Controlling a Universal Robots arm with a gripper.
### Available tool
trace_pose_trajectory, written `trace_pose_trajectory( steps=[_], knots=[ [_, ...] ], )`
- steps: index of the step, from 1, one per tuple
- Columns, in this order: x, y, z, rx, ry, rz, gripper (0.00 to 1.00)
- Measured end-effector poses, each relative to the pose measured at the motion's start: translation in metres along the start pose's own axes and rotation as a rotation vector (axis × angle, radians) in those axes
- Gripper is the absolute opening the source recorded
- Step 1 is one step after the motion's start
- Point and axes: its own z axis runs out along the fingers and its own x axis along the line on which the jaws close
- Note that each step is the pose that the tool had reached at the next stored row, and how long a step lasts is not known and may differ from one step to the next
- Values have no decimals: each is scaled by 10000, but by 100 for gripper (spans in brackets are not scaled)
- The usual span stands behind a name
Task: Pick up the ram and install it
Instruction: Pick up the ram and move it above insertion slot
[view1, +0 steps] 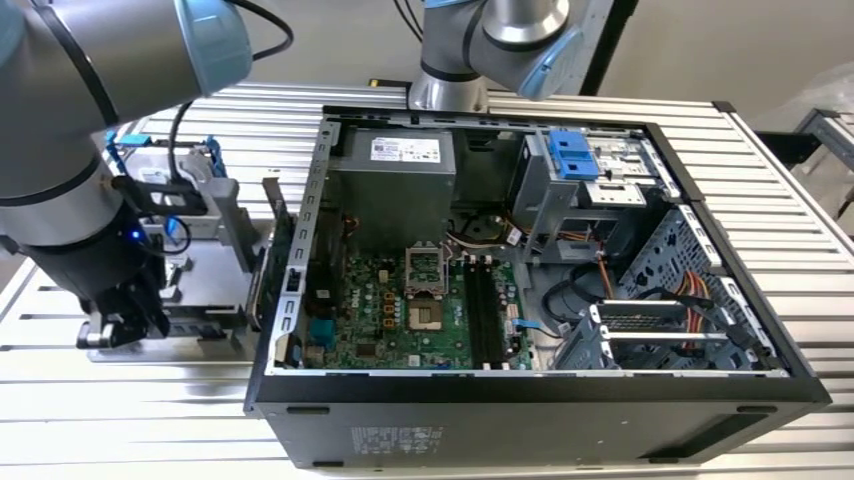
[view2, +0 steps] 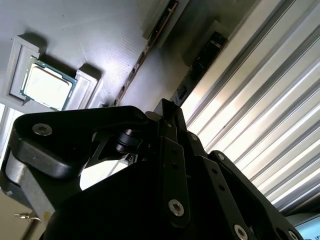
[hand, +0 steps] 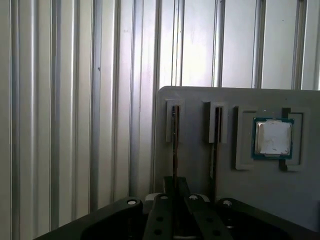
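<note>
Sitting in the tray (hand: 200, 95) are ram (hand: 175, 132) and processor (hand: 273, 138).

Ram (hand: 174, 140): edge-on, chips unreadable; its near end is hidden behind the gripper (hand: 175, 195) in the first wrist view.
Tray (hand: 195, 150): cut off by the frame edge.
Hard drive (view1: 174, 180): partly behind the arm (view1: 67, 220) in the exterior view.

Your table (hand: 75, 100) is ribbed bare metal with a soft sheen; the tray (hand: 195, 165) is smooth matt grey plastic. The processor (hand: 272, 137) wears dull silver metal, the gripper (hand: 176, 186) matt black.
</note>
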Motion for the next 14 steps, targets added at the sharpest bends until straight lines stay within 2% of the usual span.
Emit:
trace_pose_trajectory(
  steps=[14],
  knots=[
    [0, 2, -77, 1, -1, 1, 0]
  ],
)
